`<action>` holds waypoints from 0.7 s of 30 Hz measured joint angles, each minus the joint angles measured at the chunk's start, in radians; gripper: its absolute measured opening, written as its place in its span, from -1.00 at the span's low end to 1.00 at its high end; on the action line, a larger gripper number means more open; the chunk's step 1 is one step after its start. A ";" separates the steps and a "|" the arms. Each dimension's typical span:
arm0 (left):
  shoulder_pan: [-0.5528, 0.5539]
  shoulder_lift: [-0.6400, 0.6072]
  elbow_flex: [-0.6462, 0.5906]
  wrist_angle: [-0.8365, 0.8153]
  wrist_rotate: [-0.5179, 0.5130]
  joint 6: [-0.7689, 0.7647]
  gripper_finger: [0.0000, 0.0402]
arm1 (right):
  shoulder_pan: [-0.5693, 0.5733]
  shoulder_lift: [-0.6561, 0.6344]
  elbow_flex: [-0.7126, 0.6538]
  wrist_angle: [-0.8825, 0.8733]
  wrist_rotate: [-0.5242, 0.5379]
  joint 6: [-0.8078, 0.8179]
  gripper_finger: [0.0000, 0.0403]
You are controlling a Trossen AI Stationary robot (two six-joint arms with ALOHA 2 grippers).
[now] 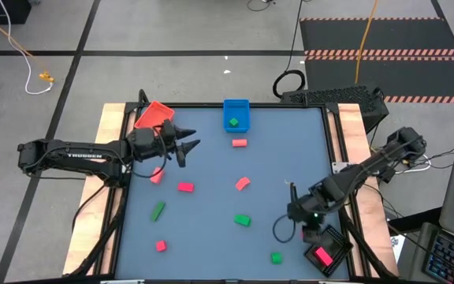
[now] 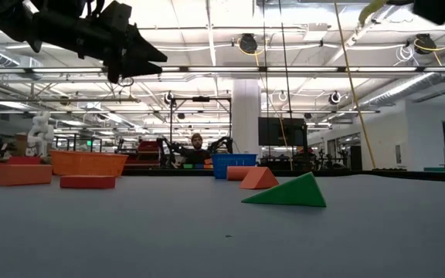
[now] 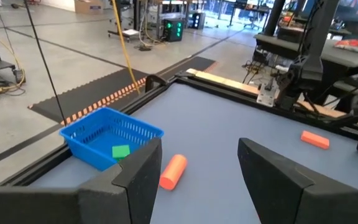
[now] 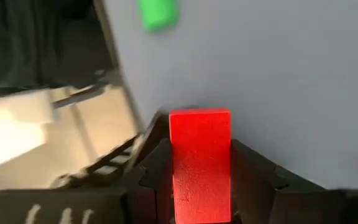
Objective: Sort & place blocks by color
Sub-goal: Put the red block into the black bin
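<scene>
1. Blocks lie scattered over the grey table [image 1: 211,237]: pink and red ones at the centre and lower left of the high view, green ones [image 1: 243,220] lower down, and one green block already in the blue tray [image 1: 236,115] at the top centre.
2. We see the right gripper [image 1: 300,211] at the lower right of the high view, its fingers pinching a red block [image 4: 199,163], just above the black tray [image 1: 327,248] where a pink block [image 1: 321,255] sits.
3. We see the left gripper [image 1: 186,142] hanging at the upper left, beside the red tray [image 1: 154,114], fingers spread and holding nothing.
4. We judge the step in hand to be carrying the red block to its tray.
5. To do it well, we would keep the pinch firm and level, lift clear of the loose blocks, and let go only when low over the tray's floor, so the block does not bounce out.
6. We would keep the two arms well apart.
</scene>
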 joint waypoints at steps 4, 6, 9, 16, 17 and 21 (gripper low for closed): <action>0.000 0.000 0.000 -0.019 0.000 0.004 0.06 | 0.080 -0.007 0.000 0.010 -0.042 0.227 -0.42; 0.000 0.000 0.000 -0.018 0.000 0.004 0.06 | 0.123 -0.016 0.000 0.018 -0.039 0.321 -0.40; 0.000 0.000 0.000 -0.013 0.000 0.009 0.06 | 0.191 -0.019 0.000 0.018 -0.034 0.427 -0.38; 0.000 0.000 0.000 0.003 0.000 0.014 0.06 | 0.307 -0.019 0.000 -0.014 0.085 0.541 -0.37; 0.000 0.000 0.000 0.003 0.000 0.013 0.06 | 0.311 -0.019 0.000 -0.034 0.101 0.559 -0.37; 0.000 0.000 0.000 0.005 0.000 -0.002 0.06 | 0.315 -0.019 0.000 -0.118 0.158 0.718 -0.36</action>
